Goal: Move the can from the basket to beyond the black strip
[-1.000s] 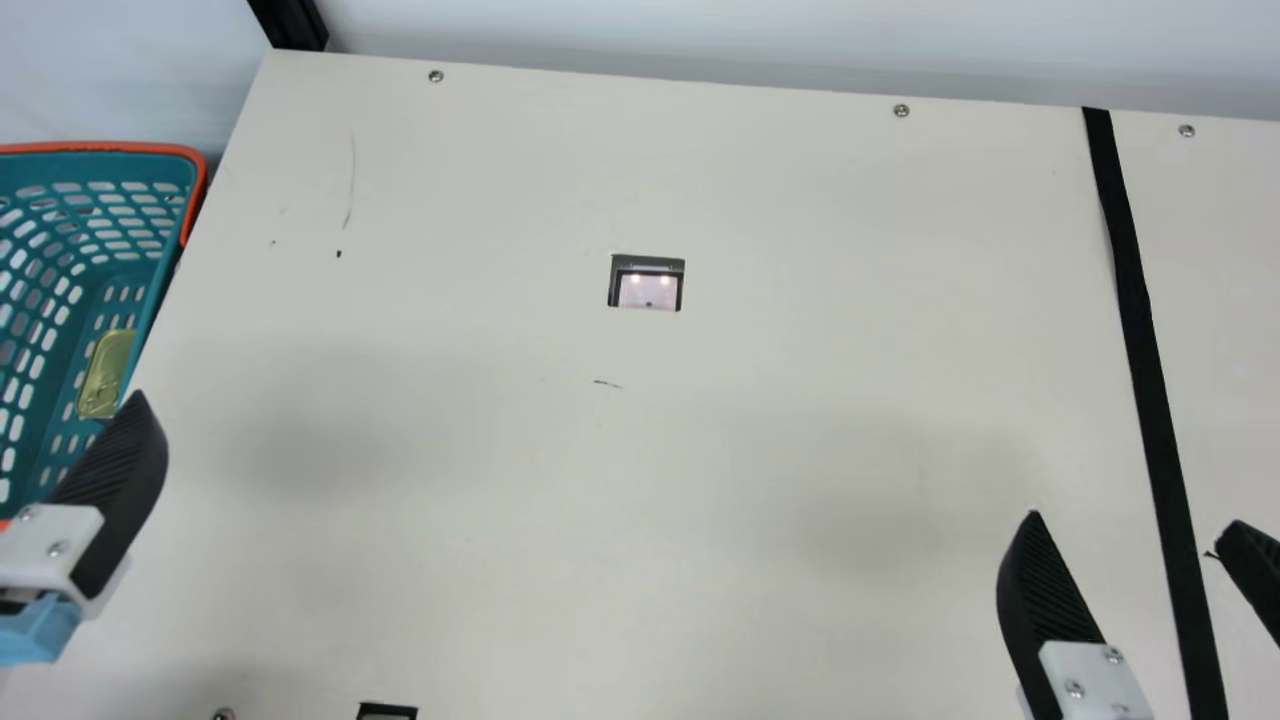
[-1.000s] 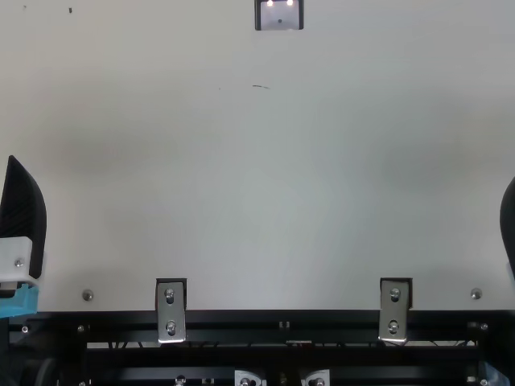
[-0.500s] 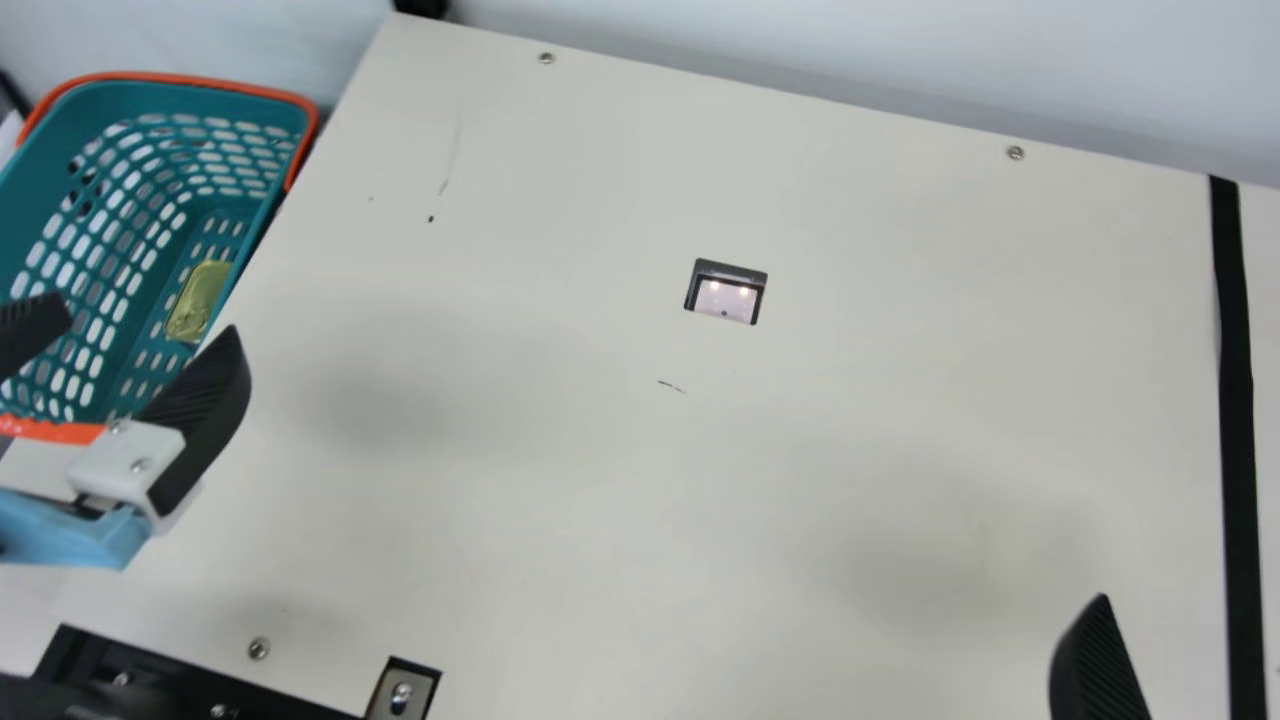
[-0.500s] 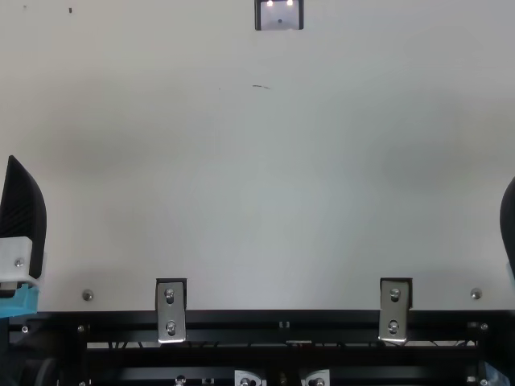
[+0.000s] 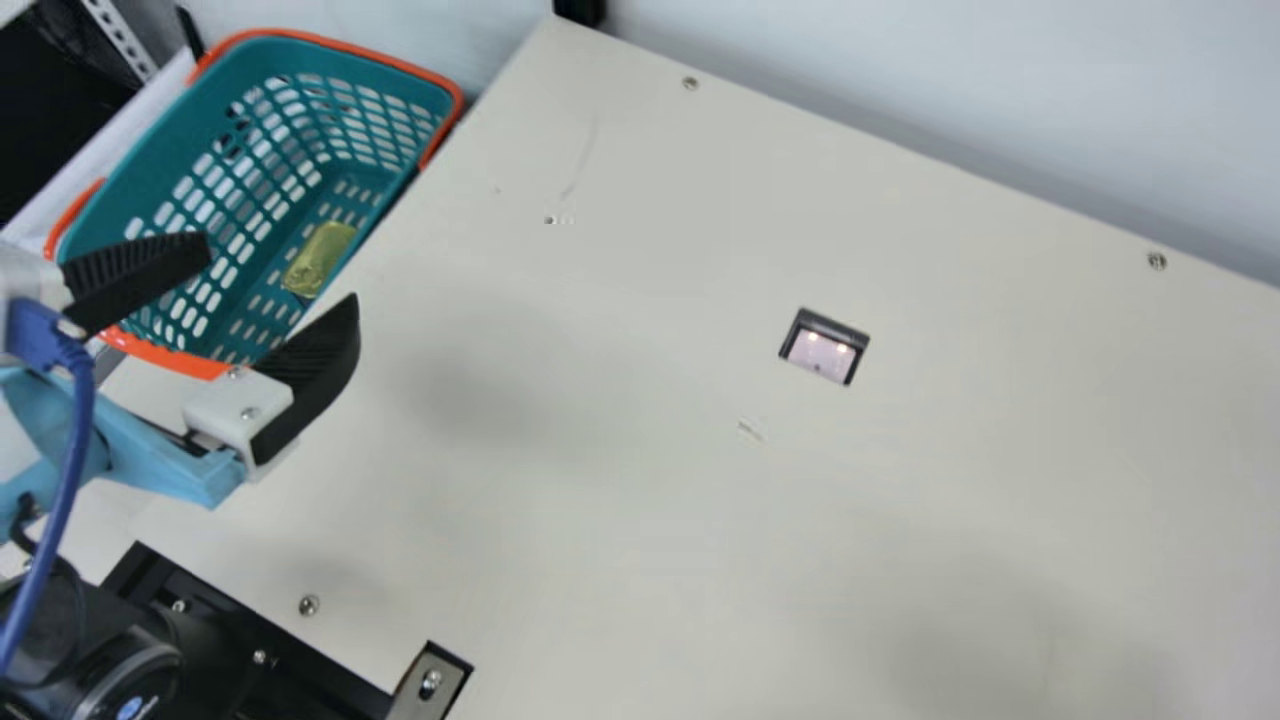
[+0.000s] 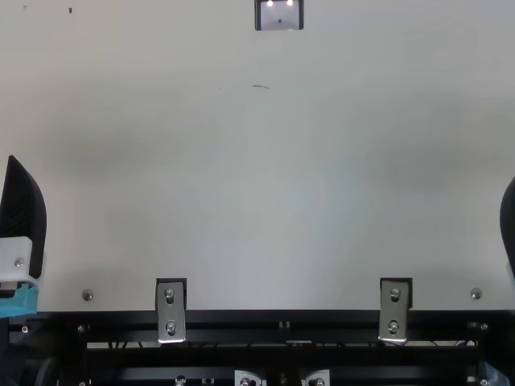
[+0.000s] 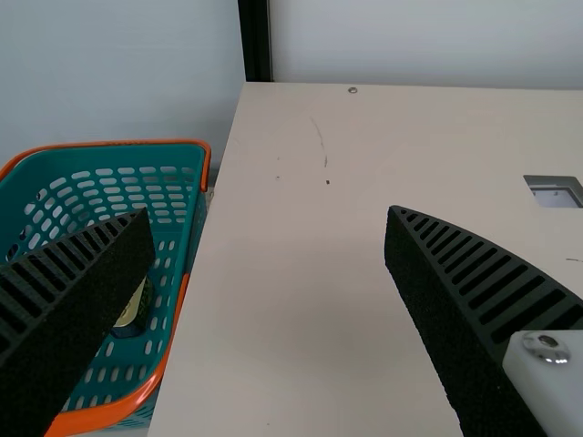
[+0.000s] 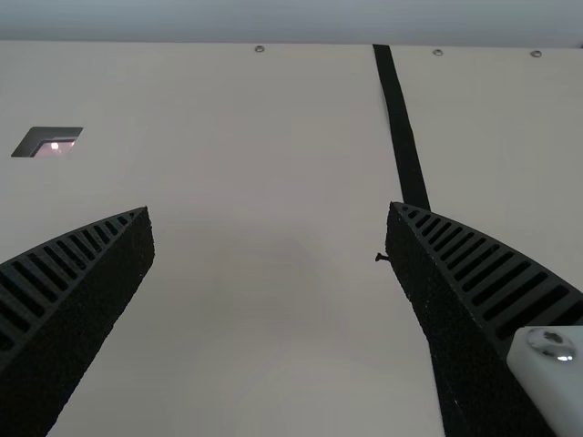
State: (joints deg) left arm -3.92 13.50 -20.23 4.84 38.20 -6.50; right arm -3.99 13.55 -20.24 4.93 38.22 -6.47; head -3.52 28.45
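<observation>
In the main view my left gripper (image 5: 283, 268) stands open on the near side of the teal basket (image 5: 408, 110), nothing between its fingers. The can (image 5: 320, 258), its yellowish-gold end showing, lies on the floor of the basket near the wall beside the table. From the left wrist the open left gripper (image 7: 271, 214) shows, with the can (image 7: 134, 309) partly hidden behind one finger. One finger of my right gripper (image 6: 508, 221) shows at the top view's right edge. The right wrist view has the right gripper (image 8: 270, 209) open and holding nothing, the black strip (image 8: 402, 127) running behind one finger.
The basket, orange-rimmed, stands against the table's left edge. A small square cutout (image 5: 825, 345) lies in the cream table (image 5: 600, 500). Metal brackets (image 6: 170, 310) sit along the table's near edge, and a wall runs behind the far edge.
The neck camera has turned toward the left, bringing the whole basket and more of the left arm into the main view. Both arms hold still in the top view.
</observation>
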